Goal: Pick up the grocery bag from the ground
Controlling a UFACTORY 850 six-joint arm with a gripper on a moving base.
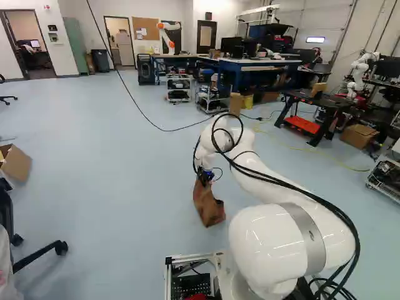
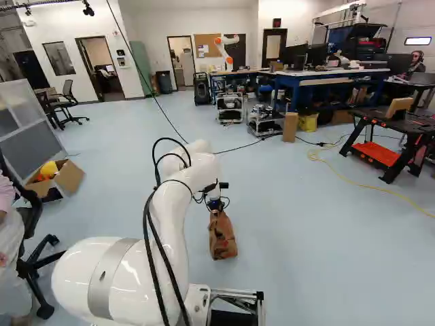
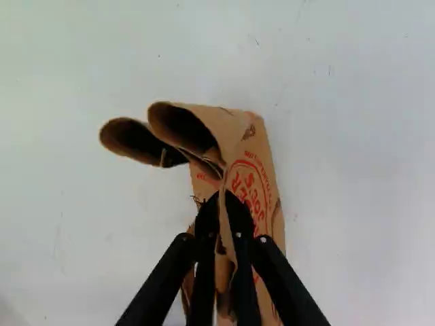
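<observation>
Beneath the fingers [image 2: 215, 208], brown paper grocery bag [image 2: 223, 239], top edge pinched between them

A smooth, pale blue floor [image 2: 312, 217] runs back to plain white walls [image 2: 64, 34]. Toward the left of the right base view, a tall green cabinet [image 2: 141, 64] stands near an open doorway [image 2: 100, 64]. Farther along hangs a brown rectangular pinboard [image 2: 207, 44]. A long, blue-framed workbench [image 2: 306, 77] carries black monitors [image 2: 295, 57], and a small rectangular window [image 2: 417, 41] glows white at the right.
</observation>
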